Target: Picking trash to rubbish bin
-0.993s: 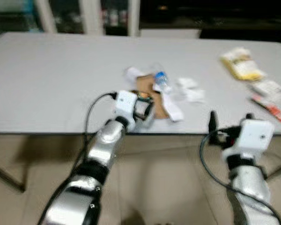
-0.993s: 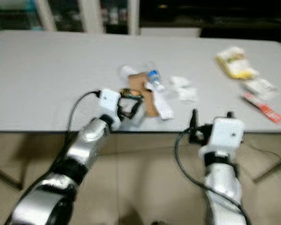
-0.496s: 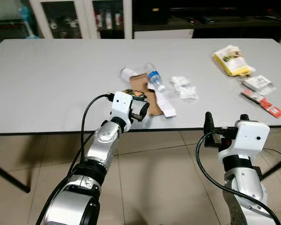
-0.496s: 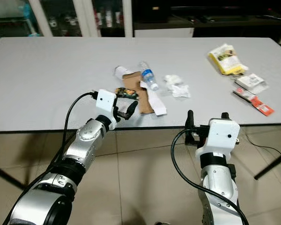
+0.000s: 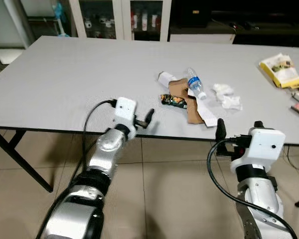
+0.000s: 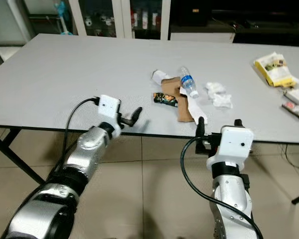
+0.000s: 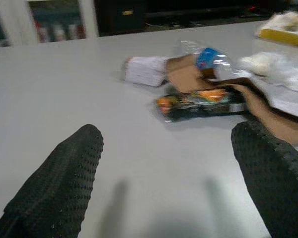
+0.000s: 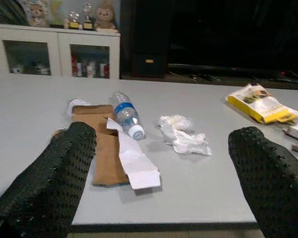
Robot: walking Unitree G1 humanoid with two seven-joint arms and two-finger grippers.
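Hovering at the table's (image 5: 55,79) near edge, the left gripper (image 5: 145,118) has its fingers (image 7: 64,183) spread wide with nothing between them. Just beyond it lies the trash pile, set a little in from the near edge and right of the table's middle. Closest to that gripper is the dark wrapper (image 5: 173,101), orange and green print, lying flat. Touching it on the far side is brown cardboard (image 5: 192,105), and a white strip (image 8: 135,163) of paper lies over the cardboard's right side, reaching toward the near edge. A clear bottle (image 5: 194,84) with a blue label lies on its side across the cardboard's far end, cap pointing toward the robot. A white roll (image 7: 145,71) sits at the pile's far left. Crumpled tissue (image 5: 227,95) is just right of the bottle, apart from it.

Over on the right, the right gripper (image 5: 236,133) hovers just in front of the near edge, off the table, fingers (image 8: 49,183) likewise parted and empty, facing the pile. Near the table's far right corner there's a yellow packet (image 5: 280,68), and by the right edge a red and white packet (image 6: 296,102).
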